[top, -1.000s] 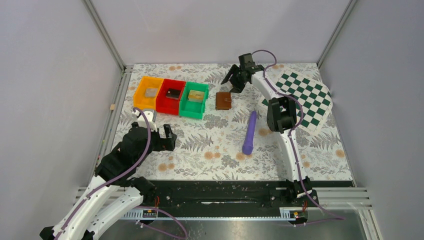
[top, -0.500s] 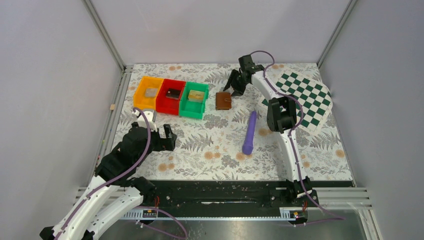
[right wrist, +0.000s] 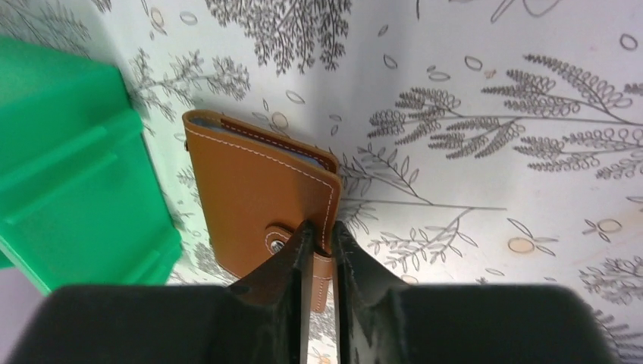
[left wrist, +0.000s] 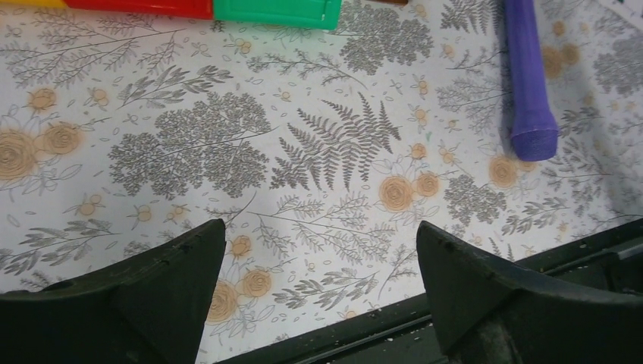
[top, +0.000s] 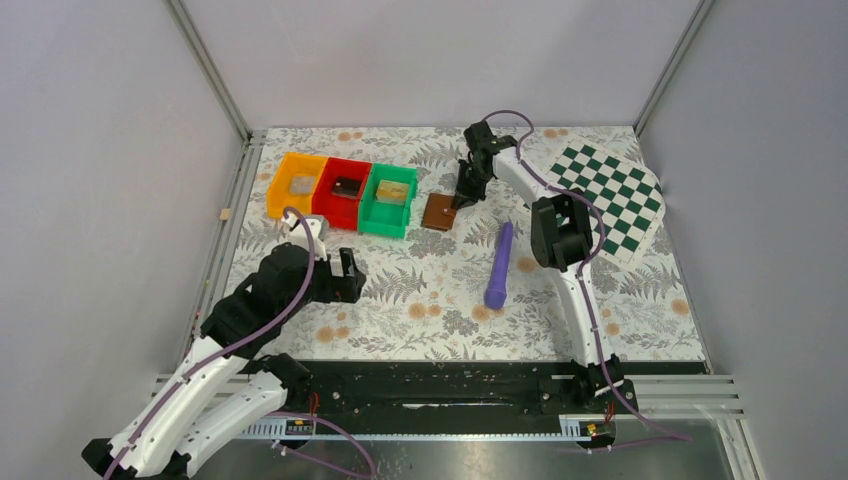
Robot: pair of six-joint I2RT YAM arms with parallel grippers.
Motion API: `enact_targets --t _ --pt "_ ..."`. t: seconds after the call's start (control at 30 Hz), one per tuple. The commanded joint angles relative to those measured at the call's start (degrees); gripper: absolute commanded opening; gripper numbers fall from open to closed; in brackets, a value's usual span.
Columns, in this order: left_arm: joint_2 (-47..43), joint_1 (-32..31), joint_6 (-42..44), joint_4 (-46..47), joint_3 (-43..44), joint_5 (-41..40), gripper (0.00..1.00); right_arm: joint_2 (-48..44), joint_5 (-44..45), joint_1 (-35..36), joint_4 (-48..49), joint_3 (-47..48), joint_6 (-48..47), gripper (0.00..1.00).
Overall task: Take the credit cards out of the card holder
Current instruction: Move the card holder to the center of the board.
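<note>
The card holder (top: 438, 212) is a brown leather wallet, closed by a snap strap, lying just right of the green bin (top: 390, 198). My right gripper (top: 462, 193) reaches down at its right edge. In the right wrist view the gripper (right wrist: 319, 225) is shut on the stitched edge of the card holder (right wrist: 258, 193) by the strap. That edge looks slightly raised off the mat. The credit cards are hidden; only a thin pale blue edge shows at the holder's far side. My left gripper (top: 345, 278) hovers open over the mat at the near left, with nothing between its fingers (left wrist: 318, 227).
Orange (top: 293, 185), red (top: 343, 190) and green bins stand in a row at the back left, each holding a small flat piece. A purple stick (top: 499, 265) lies mid-table, also seen by the left wrist (left wrist: 528, 76). A chessboard (top: 610, 195) lies at the back right.
My right gripper came down and toward the near side onto the card holder and closed on its right edge. The holder shifted a little left and tilted. The left arm edged slightly to the right.
</note>
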Motion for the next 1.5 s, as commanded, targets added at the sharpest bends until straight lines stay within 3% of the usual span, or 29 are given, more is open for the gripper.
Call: enact_targets --t 0.0,0.13,0.27,0.7,0.87,1.07,1.13,1.23,1.47 --pt "-1.0 0.2 -2.39 3.79 1.02 2.77 0.95 -3.8 4.82 1.04 -4.82 -3.95 -4.98 0.14" --pt "-1.14 0.2 -3.04 3.78 1.11 2.78 0.95 -6.47 4.31 2.38 -4.24 -8.18 -8.65 0.03" --pt "-1.72 0.2 -3.58 3.27 0.81 2.82 0.94 -11.91 5.08 3.91 -3.68 -15.93 -12.11 0.0" --pt "-2.93 0.11 -9.42 3.61 -3.1 7.83 0.92 -37.35 -0.7 12.28 22.61 -55.73 -6.14 0.0" --pt "-1.05 0.07 -12.6 8.29 -7.28 15.08 0.91 -42.15 -0.3 18.11 27.49 -62.84 -3.81 0.0" --pt "0.41 -0.23 -16.09 14.26 -13.19 17.26 0.89 -46.68 -0.21 21.44 32.97 -68.85 0.03 0.0" --pt "1.32 -0.32 -16.76 15.57 -14.5 17.69 0.87 -48.12 -0.61 21.9 34.08 -70.21 0.24 0.06" --pt "2.69 -0.48 -17.84 18.29 -16.69 17.82 0.85 -49.81 0.75 22.01 33.01 -71.01 -0.01 0.27" --pt "8.69 -0.61 -19.83 27.53 -21.76 18.77 0.8 -55.82 4.29 22.93 34.23 -75.68 1.93 0.47"
